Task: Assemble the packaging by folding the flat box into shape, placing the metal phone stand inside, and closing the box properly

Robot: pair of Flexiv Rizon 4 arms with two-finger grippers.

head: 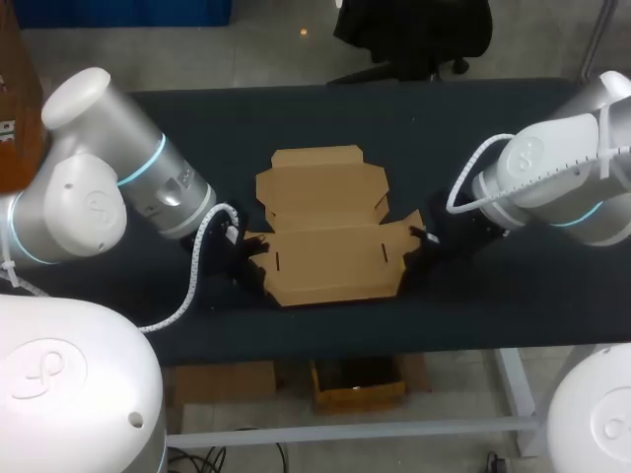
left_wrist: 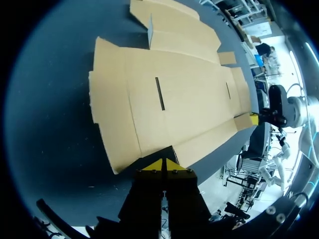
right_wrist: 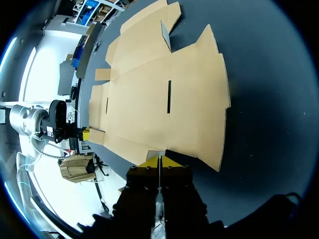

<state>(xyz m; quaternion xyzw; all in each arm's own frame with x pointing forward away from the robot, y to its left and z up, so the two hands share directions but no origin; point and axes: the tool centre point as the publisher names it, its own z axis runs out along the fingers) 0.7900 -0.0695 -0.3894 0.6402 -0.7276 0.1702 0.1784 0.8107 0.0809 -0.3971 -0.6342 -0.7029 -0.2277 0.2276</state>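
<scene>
Left gripper (left_wrist: 163,167) and right gripper (right_wrist: 159,162) pinch 1 flat box (head: 330,246).
Each squeezes 1 side of it; yellow tips (left_wrist: 155,166) show only in wrist views, not from above.

Overhead; opposed low wrists sharing box (head: 330,258)
</scene>
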